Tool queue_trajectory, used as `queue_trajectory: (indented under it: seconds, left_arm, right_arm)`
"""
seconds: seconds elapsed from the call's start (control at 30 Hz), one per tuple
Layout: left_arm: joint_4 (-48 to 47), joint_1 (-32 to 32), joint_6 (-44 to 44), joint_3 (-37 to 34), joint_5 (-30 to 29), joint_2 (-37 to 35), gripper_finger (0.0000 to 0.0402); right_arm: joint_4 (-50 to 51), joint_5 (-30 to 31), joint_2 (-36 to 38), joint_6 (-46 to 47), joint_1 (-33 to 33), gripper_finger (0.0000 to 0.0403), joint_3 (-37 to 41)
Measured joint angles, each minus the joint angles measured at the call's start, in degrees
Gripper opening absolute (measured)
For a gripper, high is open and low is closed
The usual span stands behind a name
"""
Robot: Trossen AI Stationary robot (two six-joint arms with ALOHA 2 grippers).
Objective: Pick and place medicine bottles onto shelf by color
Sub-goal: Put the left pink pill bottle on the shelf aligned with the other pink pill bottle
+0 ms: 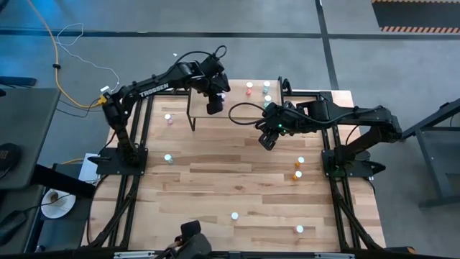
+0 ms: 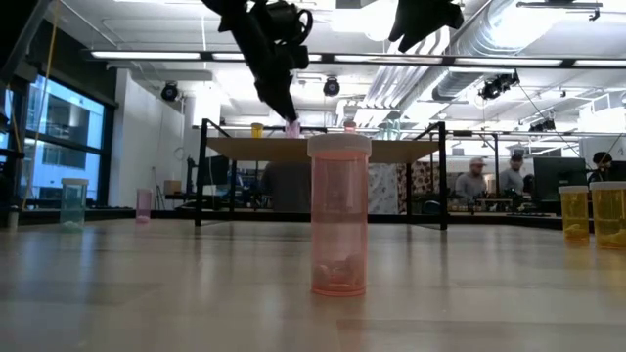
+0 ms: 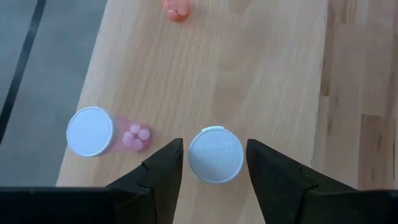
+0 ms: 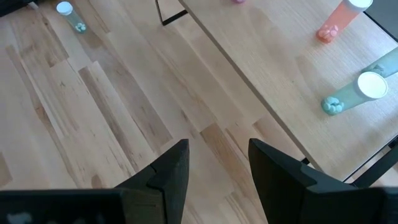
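Note:
The shelf (image 1: 241,111) stands at the table's far middle. My left gripper (image 3: 214,142) hangs open over its left end, pointing steeply down. A white-capped bottle (image 3: 216,154) stands upright on the shelf between its fingers, and a thin strip of wood shows on each side of the cap. In the low view this bottle (image 2: 291,127) looks pink. Another pink bottle (image 3: 93,132) stands beside it. Red (image 1: 249,86) and teal (image 1: 267,99) bottles stand farther right on the shelf. My right gripper (image 4: 219,162) is open and empty above the table, just before the shelf's front edge.
Loose bottles stand about the table: pink (image 1: 169,117) and teal (image 1: 168,157) on the left, two orange (image 1: 298,169) on the right, two more (image 1: 234,215) near the front edge. The shelf's black legs (image 1: 192,119) stand near both arms. People sit in the room beyond.

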State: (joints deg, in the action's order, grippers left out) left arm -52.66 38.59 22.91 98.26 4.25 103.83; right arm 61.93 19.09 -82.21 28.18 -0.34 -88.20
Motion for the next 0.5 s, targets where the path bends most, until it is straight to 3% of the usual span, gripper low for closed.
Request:
queue_trajectory:
  seconds: [0.5]
  left_arm:
    - [-0.43,-0.27,-0.82,0.02,-0.44,-7.47,0.0168]
  right_arm:
    - [-0.01,-0.75,0.0,0.01,0.01,0.0158,0.0]
